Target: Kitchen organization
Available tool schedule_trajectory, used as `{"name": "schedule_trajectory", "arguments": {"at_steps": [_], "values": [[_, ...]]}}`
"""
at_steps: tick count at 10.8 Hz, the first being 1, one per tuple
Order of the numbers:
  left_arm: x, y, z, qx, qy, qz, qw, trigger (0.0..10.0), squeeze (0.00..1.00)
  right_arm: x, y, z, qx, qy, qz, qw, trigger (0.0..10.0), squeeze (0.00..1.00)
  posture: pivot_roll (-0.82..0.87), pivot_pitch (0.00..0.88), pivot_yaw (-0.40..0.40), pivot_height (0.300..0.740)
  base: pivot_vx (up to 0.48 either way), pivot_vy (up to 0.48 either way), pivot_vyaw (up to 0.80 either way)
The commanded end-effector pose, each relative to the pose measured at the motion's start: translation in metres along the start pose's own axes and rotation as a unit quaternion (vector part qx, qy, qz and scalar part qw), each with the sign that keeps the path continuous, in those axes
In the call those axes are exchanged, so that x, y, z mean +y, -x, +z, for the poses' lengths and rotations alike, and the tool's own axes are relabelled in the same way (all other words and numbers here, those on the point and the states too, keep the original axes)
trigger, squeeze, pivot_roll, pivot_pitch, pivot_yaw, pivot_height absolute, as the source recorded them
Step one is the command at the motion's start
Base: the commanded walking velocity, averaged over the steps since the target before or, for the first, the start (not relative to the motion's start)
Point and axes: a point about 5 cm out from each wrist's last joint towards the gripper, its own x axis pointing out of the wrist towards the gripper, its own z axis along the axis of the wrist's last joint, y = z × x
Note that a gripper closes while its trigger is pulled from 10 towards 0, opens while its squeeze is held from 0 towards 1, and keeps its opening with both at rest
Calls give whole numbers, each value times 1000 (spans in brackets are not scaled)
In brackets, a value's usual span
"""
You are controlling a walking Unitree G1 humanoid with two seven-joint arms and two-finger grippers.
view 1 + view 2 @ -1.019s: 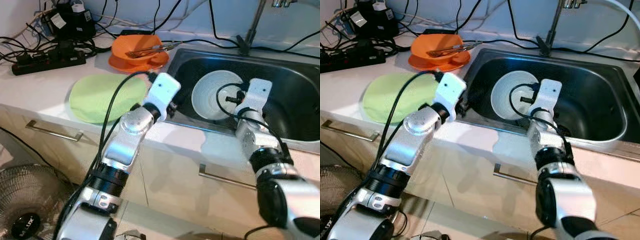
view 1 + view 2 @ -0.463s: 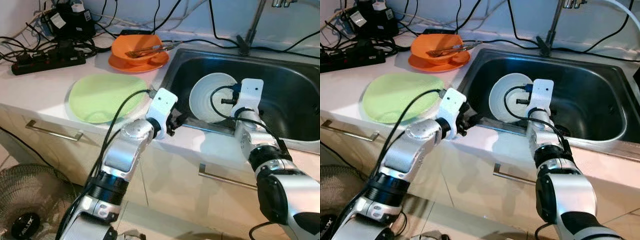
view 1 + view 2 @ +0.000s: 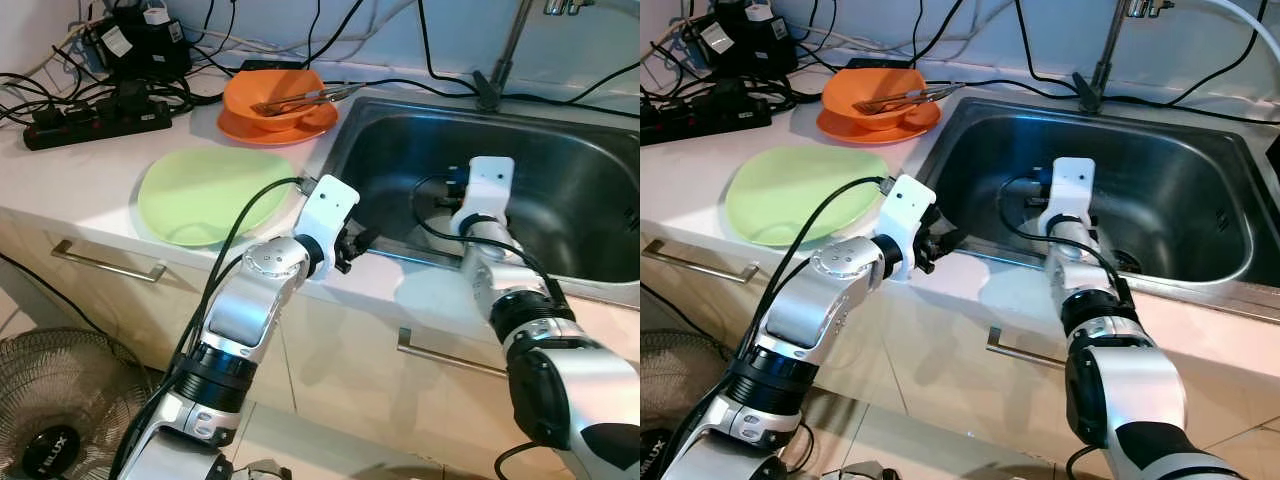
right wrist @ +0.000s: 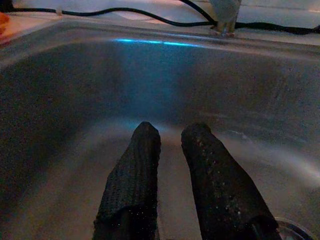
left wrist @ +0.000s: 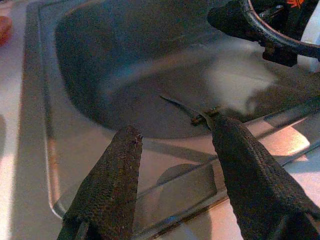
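The steel sink is set into the white counter. My left gripper hovers over the sink's front left rim, open, with nothing between its fingers. My right gripper reaches down inside the basin, its two black fingers almost touching, with nothing visible between them. Its white wrist hides them in the head views. A pale blurred patch lies on the sink floor beside the right arm; I cannot tell what it is. A flat green plate lies on the counter left of the sink.
An orange bowl holding metal utensils sits on an orange plate behind the green one. The faucet rises at the sink's back. A power strip and cables crowd the back left. A fan stands on the floor.
The white plate that leaned in the sink by my right gripper is out of sight now. The right wrist has shifted left. The left gripper came down to the sink's front rim.
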Motion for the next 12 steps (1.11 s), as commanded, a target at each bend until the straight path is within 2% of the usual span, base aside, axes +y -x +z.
{"name": "schedule_trajectory", "arguments": {"at_steps": [1,3,4,5,6,7,10,12], "values": [[-1,1,1,-5,-10,1,1000,10000,0,4,-2,10,-19,1,6,1000,10000,0,108,0,23,740,0,0,0],[6,1,9,-41,-32,38,998,10000,0,13,-2,28,-76,-27,33,996,10000,0,101,0,24,740,0,0,0],[14,3,16,-78,-73,75,991,10000,0,23,1,40,-118,-44,64,990,10000,0,96,0,24,740,0,0,0],[19,5,20,-106,-77,97,987,10000,0,28,3,46,-140,-52,77,986,10000,0,94,0,25,740,0,0,0],[30,12,28,-164,-85,147,972,10000,0,35,11,57,-187,-61,94,976,10000,0,85,0,24,740,0,0,0],[34,15,28,-180,-83,164,966,10000,0,37,16,60,-206,-59,101,971,10000,0,82,0,25,740,0,0,0],[51,32,13,-220,-83,223,946,10000,0,30,38,57,-246,-52,120,961,10000,0,65,0,25,740,0,0,0],[57,45,-3,-210,-98,233,945,10000,0,16,49,43,-234,-29,116,965,10000,0,59,0,25,740,0,0,0]]}}
